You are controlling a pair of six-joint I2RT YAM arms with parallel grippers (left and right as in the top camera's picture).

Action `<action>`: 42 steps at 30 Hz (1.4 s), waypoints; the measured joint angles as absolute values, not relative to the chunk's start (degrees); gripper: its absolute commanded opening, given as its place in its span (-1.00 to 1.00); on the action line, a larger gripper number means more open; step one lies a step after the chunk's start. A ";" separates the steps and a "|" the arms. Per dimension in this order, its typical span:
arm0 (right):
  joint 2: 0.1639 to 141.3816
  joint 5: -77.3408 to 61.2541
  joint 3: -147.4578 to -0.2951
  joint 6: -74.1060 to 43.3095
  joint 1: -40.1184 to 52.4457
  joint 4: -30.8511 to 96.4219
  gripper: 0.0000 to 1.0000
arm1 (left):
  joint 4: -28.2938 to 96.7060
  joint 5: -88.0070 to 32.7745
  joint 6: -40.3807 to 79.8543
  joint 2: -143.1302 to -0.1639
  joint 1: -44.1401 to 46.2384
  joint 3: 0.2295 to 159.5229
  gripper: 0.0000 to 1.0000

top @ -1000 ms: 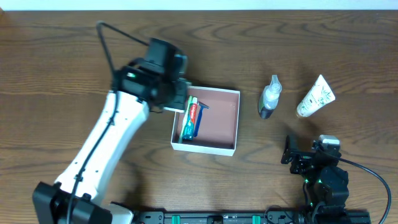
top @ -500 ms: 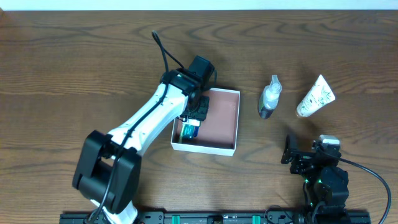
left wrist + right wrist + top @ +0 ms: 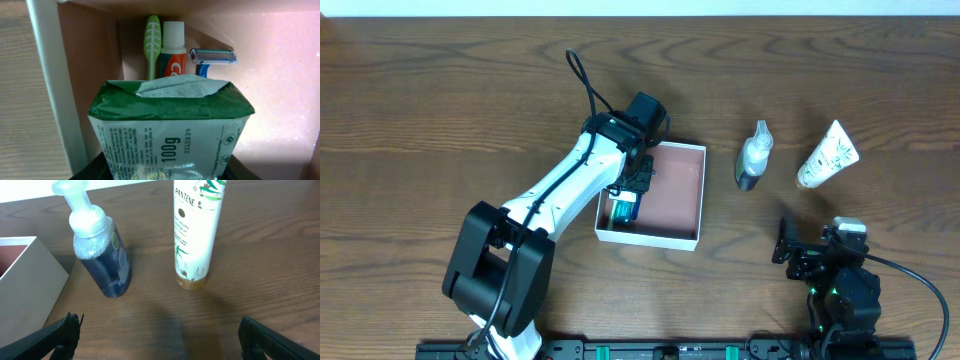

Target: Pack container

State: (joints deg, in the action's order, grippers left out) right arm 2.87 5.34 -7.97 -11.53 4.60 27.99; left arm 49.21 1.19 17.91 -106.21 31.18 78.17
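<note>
1. The container [image 3: 678, 195] sat mid-table, just left of the pump bottle [image 3: 753, 155] and the white tube [image 3: 827, 155].
2. The left gripper [image 3: 634, 182] was clamped on a green packet [image 3: 170, 130] (marked 100g) over the container's left side.
3. Beyond the packet, a toothbrush [image 3: 152, 42], toothpaste [image 3: 173, 52] and razor [image 3: 214, 56] lay side by side along the container's left wall.
4. The right gripper [image 3: 165, 337] sat near the table's front edge, fingers apart, holding nothing.

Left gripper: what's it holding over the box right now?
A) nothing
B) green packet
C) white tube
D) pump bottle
B: the left wrist view shows a green packet filling the left gripper over the box, while the bottle and tube sit apart from it.
</note>
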 measured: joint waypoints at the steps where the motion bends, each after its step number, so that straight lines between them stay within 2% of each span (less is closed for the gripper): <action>1: 2.87 5.34 -7.97 -11.53 4.60 27.99 0.99 | 49.21 1.34 18.00 -106.21 31.18 78.17 -0.15; 13: 2.87 5.34 -7.97 -11.53 4.60 27.99 0.99 | 49.43 1.76 18.02 -106.21 31.75 78.17 -0.09; 15: 2.87 5.34 -7.97 -11.53 4.60 27.99 0.99 | 49.43 1.76 18.02 -106.21 32.01 78.17 -0.02; 22: 2.87 5.34 -7.97 -11.53 4.60 27.99 0.99 | 49.41 1.76 18.04 -106.21 32.16 78.17 0.02; 26: 2.87 5.34 -7.97 -11.53 4.60 27.99 0.98 | 49.28 2.00 18.13 -106.21 32.16 78.17 0.11; 33: 2.87 5.34 -7.97 -11.53 4.60 27.99 0.99 | 49.23 2.20 18.20 -106.21 32.16 78.17 0.12; 37: 2.87 5.34 -7.97 -11.53 4.60 27.99 0.99 | 49.36 2.26 18.22 -106.21 32.16 78.17 0.04; 42: 2.87 5.34 -7.97 -11.53 4.60 27.99 0.98 | 53.39 2.00 18.22 -106.21 32.16 79.68 0.04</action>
State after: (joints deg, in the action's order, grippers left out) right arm 2.87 5.34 -7.97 -11.53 4.60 27.99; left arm 53.39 2.00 18.22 -106.21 32.16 79.68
